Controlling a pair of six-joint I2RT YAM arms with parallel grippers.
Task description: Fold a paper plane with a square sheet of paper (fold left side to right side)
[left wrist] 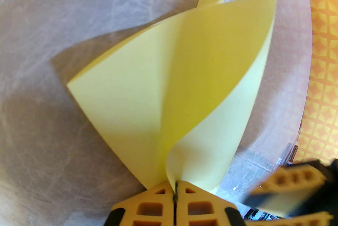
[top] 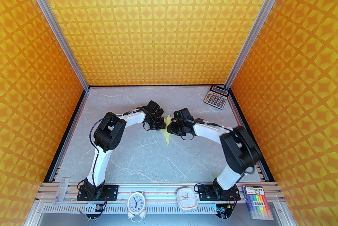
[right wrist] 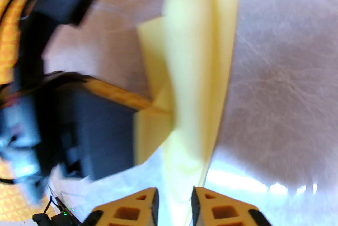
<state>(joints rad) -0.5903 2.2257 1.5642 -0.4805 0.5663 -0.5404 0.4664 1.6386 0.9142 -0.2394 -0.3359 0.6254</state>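
The pale yellow paper plane [top: 167, 128] stands on edge on the grey table between the two grippers, a slim pointed dart with its layers partly fanned apart. My left gripper [left wrist: 175, 188] is shut on one flap of the paper [left wrist: 169, 82], which curls up from the pinch. In the top view this left gripper [top: 159, 124] touches the paper's left side. My right gripper [right wrist: 174, 198] is open, its fingers [right wrist: 154, 200] on either side of the paper's [right wrist: 195, 74] near edge without pressing it. It meets the paper from the right [top: 170, 128]. The left gripper's finger [right wrist: 124, 97] shows pinching the paper.
A grey calculator [top: 216, 97] lies at the table's back right corner. On the front rail stand two small clocks [top: 136, 203] [top: 186, 198] and a pack of coloured markers [top: 257, 202]. Orange patterned walls enclose the table [top: 126, 156] on three sides.
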